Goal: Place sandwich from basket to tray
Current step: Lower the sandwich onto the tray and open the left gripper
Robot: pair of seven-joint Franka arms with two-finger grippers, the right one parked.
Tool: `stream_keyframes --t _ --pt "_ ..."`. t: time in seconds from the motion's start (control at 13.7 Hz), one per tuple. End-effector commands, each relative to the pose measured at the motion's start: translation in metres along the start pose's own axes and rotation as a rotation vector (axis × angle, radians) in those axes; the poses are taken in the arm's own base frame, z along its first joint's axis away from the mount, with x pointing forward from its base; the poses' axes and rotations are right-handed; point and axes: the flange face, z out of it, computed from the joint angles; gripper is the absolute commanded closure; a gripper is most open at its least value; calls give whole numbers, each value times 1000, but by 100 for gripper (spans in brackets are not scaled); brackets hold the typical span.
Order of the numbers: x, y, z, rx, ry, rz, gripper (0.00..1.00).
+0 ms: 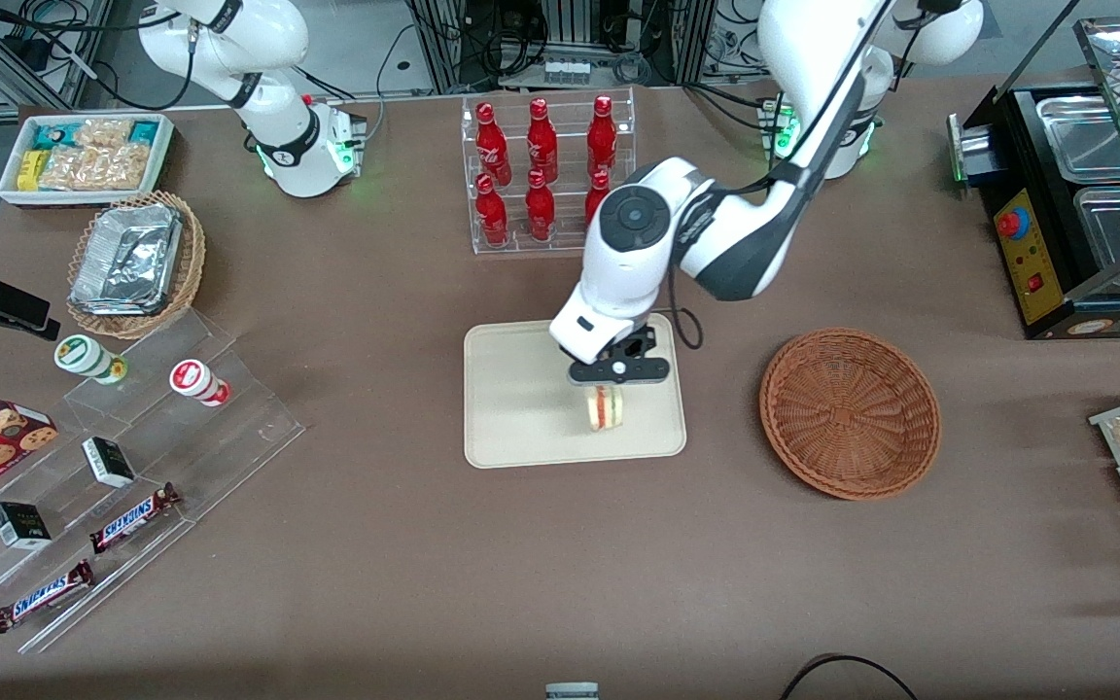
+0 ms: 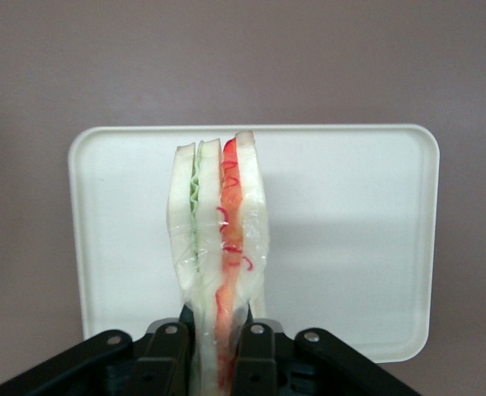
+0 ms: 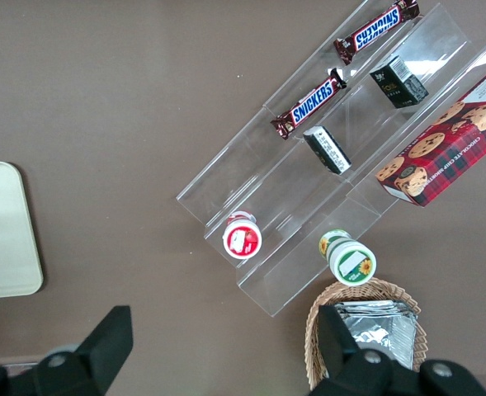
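The gripper (image 1: 605,391) is hanging over the tray (image 1: 511,389), its jaws clenching the sandwich (image 1: 605,408) by one narrow end so that the wedge is pointing down toward the tray surface. From the front it is hard to tell whether the lower tip is touching the tray or hanging just above it. The basket (image 1: 850,413) is sitting apart on the worktop, toward the working arm's end, with nothing showing inside.

In the wrist view the sandwich (image 2: 218,247) is standing edge-on between the fingers (image 2: 167,359): pale bread slices, green and orange-red filling, and a glossy clear film wrapping it. Judging by the look, it is light and soft; the bread is pinching in slightly where the jaws are bearing. The film is probably slippery, so a hard squeeze risks crushing and a slack one risks sliding. Holding across the flat bread faces looks like the sound place to take it.
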Motion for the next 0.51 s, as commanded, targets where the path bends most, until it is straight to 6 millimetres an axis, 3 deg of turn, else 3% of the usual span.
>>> stream_keyframes --t 0.0,0.44 --pt "-10 22 26 11 -13 39 100" --pt "-11 46 64 -19 8 68 100"
